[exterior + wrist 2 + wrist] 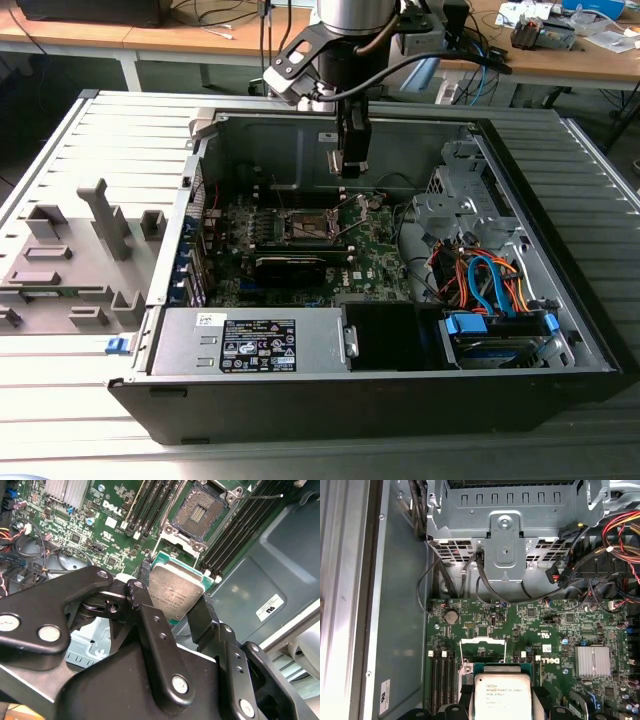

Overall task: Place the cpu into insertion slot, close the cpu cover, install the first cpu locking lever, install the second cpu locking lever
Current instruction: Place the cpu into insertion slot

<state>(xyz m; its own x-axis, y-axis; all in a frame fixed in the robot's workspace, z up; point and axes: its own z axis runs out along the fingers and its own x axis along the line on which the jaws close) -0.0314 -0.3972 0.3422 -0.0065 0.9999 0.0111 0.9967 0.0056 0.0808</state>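
- The open black metal computer case [400,405] lies on its side on the slatted grey table [70,400], and you look down into it at a slant in the exterior view.
- The green motherboard [380,260] covers the case floor. In the second wrist view you see its long black memory slots [150,505] beside the socket.
- Your black two-finger gripper [350,165] hangs inside the case, above the board and clear of it. Its fingers are clamped on two opposite edges of the chip in both wrist views [176,592] [502,702].
- The small square insertion slot [200,510] with the silver rim sits bare, its dark contact field exposed. In the exterior view it [308,225] lies just to that view's left of the gripper.
- The thin silver cpu cover [176,541] is swung off the slot and stands at the slot's edge nearest the chip.
- The small flat square cpu [177,592] with the silver-grey metal top is held in the air, tilted, near the slot and apart from it [502,697].
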